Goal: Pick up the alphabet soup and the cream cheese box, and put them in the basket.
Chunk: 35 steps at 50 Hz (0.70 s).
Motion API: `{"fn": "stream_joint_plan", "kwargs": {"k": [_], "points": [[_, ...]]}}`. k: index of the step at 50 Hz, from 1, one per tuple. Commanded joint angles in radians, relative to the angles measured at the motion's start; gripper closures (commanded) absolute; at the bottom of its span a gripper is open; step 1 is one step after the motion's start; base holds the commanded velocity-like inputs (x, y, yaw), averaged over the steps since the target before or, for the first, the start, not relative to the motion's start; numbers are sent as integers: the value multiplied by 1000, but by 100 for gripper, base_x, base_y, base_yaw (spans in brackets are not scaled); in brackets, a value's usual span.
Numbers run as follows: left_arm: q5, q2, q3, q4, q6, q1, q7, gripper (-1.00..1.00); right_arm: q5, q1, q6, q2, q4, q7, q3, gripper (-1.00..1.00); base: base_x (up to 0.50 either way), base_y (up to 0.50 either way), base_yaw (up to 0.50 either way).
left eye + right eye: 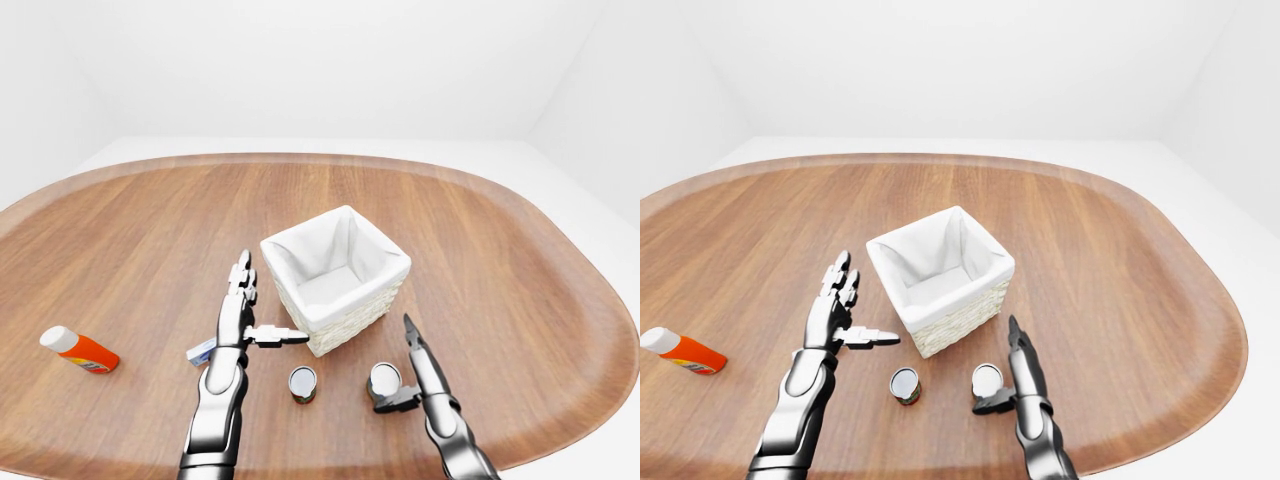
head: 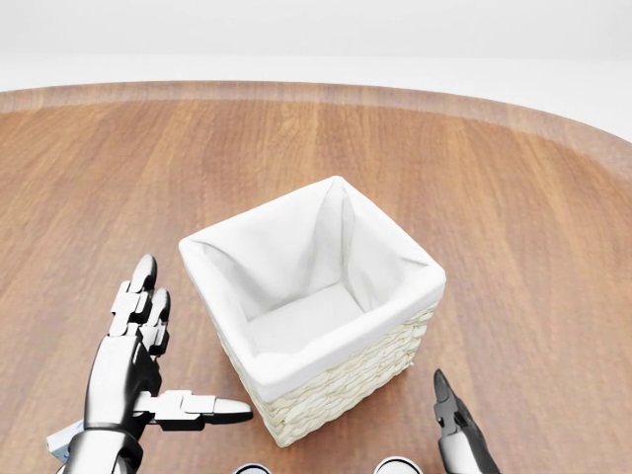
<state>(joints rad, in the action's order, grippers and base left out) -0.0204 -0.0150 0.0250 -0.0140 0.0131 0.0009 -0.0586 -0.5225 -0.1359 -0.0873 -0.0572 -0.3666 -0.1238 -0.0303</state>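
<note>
Wooden oval table (image 1: 520, 270) filling the eye views, white room around it. Near the table's middle, a woven basket (image 1: 337, 272) with a white cloth liner, standing upright and holding nothing visible. In the left-eye view, just below the basket, two upright cans with silver lids: one (image 1: 302, 383) toward the left with a darker label, the other (image 1: 384, 379) toward the right; which is the alphabet soup cannot be told from here. Left hand (image 1: 238, 318) raised left of the basket, fingers straight and spread, thumb stretched sideways toward the basket's wicker wall, clamped on nothing. Beneath that hand, a small pale box (image 1: 201, 351) lying flat on the wood, mostly hidden, possibly the cream cheese box. Right hand (image 1: 418, 372) low at the right, fingers extended upward and apart, thumb reaching toward the right can, right beside it; contact cannot be judged. Far left on the table, well apart from everything, an orange bottle (image 1: 79, 350) with a white cap, lying on its side.
</note>
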Motion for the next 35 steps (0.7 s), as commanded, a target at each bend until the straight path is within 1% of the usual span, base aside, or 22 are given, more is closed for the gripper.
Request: {"fn": "stream_joint_plan", "kwargs": {"k": [1, 3, 6, 9, 12, 18, 20, 21, 22, 23, 27, 35], "points": [[-2, 0, -1, 2, -2, 0, -5, -100, -34, 79, 0, -9, -210, -87, -18, -100, 0, 0, 0], [-2, 1, -1, -1, 1, 0, -5, -100, -34, 88, 0, -11, -229, -93, -17, -100, 0, 0, 0], [-2, 1, -1, 3, -1, 1, -5, -100, -36, 96, 0, -11, -249, -100, -19, -100, 0, 0, 0], [-3, 1, -1, -8, 9, 0, -5, -100, -41, 90, 0, -8, -242, -96, -25, -100, 0, 0, 0], [-4, 2, -2, 15, -9, 5, -3, -100, -47, 97, 0, -6, -249, -93, -27, -100, 0, 0, 0], [-8, 1, 1, 8, -4, 1, -5, -100, -52, 106, 0, -5, -275, -98, -33, -100, 0, 0, 0], [-7, 1, 0, 11, -6, 1, -5, -100, -53, 102, 0, -4, -270, -97, -36, -100, 0, 0, 0], [-7, 1, -1, 13, -7, 1, -5, -100, -56, 101, 0, -4, -265, -99, -37, -19, 0, 0, 0], [-8, 0, 0, 12, -7, 0, -6, -100, -56, 101, 0, -4, -266, -101, -37, 53, 0, 0, 0], [-8, 0, 0, 13, -9, 0, -5, -100, -58, 106, 0, -5, -277, -108, -37, 98, 0, 0, 0], [-7, 0, 0, 10, -6, 1, -6, -100, -66, 90, 0, -4, -260, -105, -44, 100, 0, 0, 0], [-5, 1, -2, 27, -14, 8, -6, -100, -60, 71, 0, -4, -231, -91, -43, 100, 0, 0, 0]]}}
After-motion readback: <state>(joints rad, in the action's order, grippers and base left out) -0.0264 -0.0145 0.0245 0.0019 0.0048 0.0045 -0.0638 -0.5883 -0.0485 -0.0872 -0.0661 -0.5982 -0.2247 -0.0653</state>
